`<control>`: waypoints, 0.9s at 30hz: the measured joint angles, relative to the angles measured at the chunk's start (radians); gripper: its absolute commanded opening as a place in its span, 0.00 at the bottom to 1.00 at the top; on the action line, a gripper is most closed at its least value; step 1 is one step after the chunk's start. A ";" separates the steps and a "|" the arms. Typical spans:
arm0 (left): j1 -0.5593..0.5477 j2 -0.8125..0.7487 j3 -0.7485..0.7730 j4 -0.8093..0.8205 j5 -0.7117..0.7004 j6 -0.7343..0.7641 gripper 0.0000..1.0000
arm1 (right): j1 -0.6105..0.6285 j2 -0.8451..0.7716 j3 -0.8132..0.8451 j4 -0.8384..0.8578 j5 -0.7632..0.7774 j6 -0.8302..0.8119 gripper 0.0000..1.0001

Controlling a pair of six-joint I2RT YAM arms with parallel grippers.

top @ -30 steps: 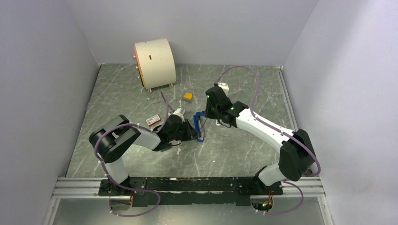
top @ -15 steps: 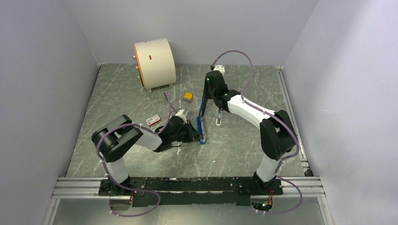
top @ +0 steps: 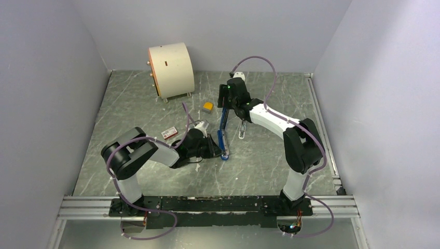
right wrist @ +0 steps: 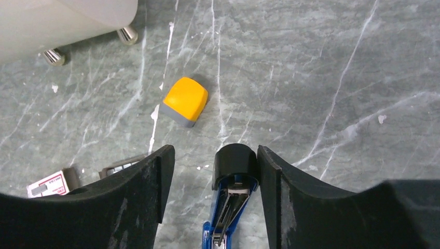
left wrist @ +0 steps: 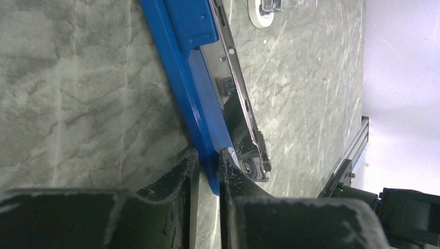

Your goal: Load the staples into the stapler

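Note:
The blue stapler (top: 222, 137) lies hinged open on the table, its upper half raised off the table at an angle. My left gripper (top: 216, 150) is shut on the blue near end of the stapler (left wrist: 192, 67), with the metal staple channel bare beside it; the left gripper also shows in the left wrist view (left wrist: 207, 155). My right gripper (top: 224, 99) is open around the black-capped far end (right wrist: 236, 161), which rests against its right finger. The grey camera on my left wrist shows half hidden behind my right gripper's (right wrist: 215, 153) left finger.
A yellow-and-grey block (top: 208, 106) lies just left of the stapler's far end. A red-and-white box (top: 169, 133) sits behind my left forearm. A cream cylinder (top: 171, 70) stands at the back left. A small white object (top: 243, 129) lies right of the stapler.
My right arm has moved toward the back of the table, swinging the stapler's upper half open. My left gripper has stayed clamped on the near end.

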 measured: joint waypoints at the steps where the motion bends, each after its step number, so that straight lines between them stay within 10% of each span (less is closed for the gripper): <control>1: 0.000 0.001 0.000 0.002 0.007 -0.003 0.12 | -0.002 0.002 0.000 -0.003 -0.007 0.002 0.68; 27: 0.064 0.031 0.007 -0.016 0.144 -0.064 0.26 | -0.022 -0.210 -0.092 -0.099 -0.017 0.045 0.74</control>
